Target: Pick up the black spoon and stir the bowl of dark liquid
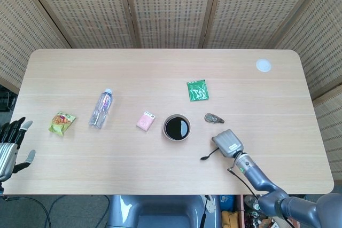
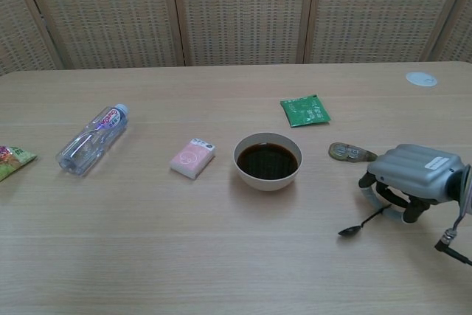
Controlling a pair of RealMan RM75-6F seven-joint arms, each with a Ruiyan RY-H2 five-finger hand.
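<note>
Leaving most of the black spoon handle in view, right hand fingers grip it.

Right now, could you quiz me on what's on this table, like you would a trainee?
1. True or false: the black spoon already sits inside the bowl.
2. Which hand is at the spoon's handle: A) left hand, B) right hand?
3. Fill in: the item lying between the water bottle and the bowl is the ___ packet.

Key: 1 false, it is outside the bowl, to its right in the chest view. 2 B. 3 pink.
</note>
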